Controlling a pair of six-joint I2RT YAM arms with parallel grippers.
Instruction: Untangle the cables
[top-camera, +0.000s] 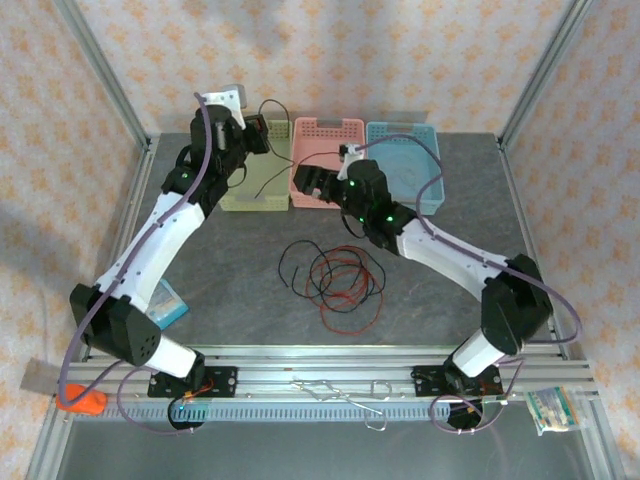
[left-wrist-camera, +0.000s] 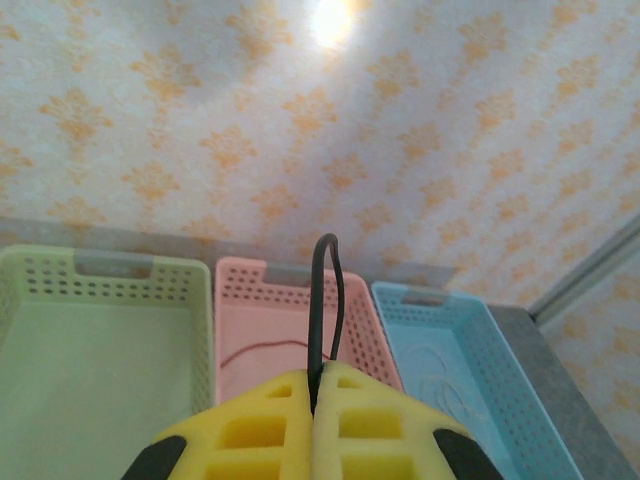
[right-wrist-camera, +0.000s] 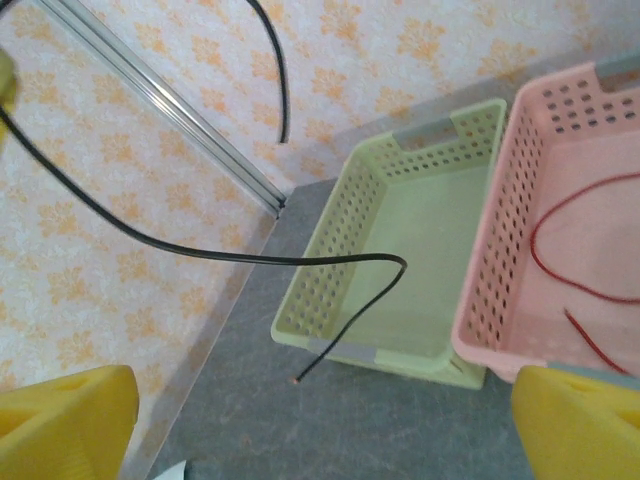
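Pink basket (right-wrist-camera: 497, 235): red cable (right-wrist-camera: 541, 252); blue basket (left-wrist-camera: 512, 372): pale cable (left-wrist-camera: 440, 386).

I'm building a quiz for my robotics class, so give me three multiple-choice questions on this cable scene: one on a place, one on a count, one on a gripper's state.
1. Besides the tangle on the table, where does a red cable lie?
A) in the pink basket
B) in the green basket
C) in the blue basket

2. How many baskets stand along the table's far side?
A) two
B) three
C) four

3. How is the left gripper?
A) open and empty
B) shut on a black cable
C) shut on a red cable

Answers:
1 A, the red cable curves across the pink basket's floor.
2 B, green, pink and blue stand side by side.
3 B, its jaws pinch the black cable, which loops up from between them.
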